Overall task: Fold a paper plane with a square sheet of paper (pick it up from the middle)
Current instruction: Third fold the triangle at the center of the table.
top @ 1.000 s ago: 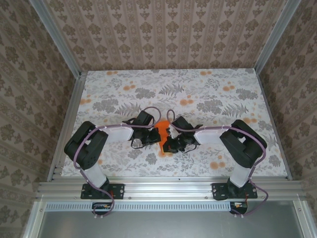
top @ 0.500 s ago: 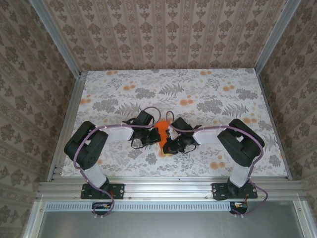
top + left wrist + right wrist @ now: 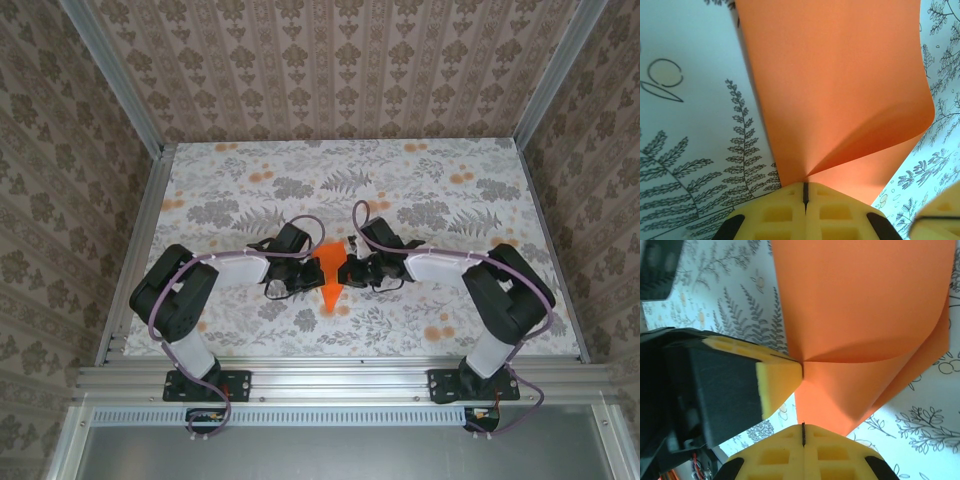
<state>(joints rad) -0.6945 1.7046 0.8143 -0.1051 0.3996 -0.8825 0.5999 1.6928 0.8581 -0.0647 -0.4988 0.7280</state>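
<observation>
On the table [image 3: 250,170], toward its near edge, the square sheet of paper [image 3: 835,90] lies half folded, flap curled. The left gripper [image 3: 805,192] clamps its crease, pads tight; the right gripper [image 3: 803,434], pads together, sits at its edge, hold unclear. Next, probably: press the flap flat.

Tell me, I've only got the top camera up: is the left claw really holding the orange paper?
Observer: Yes. In the left wrist view the left claw is shut on the orange paper, and the creases fan out from its pad seam.
Operator: And the right claw?
Observer: The right wrist view shows the right claw shut too, but I can't tell whether any paper is caught between its pads.
Operator: Is the paper lying flat?
Observer: No. The right wrist view shows two layers, the upper one bowing over the lower.
</observation>
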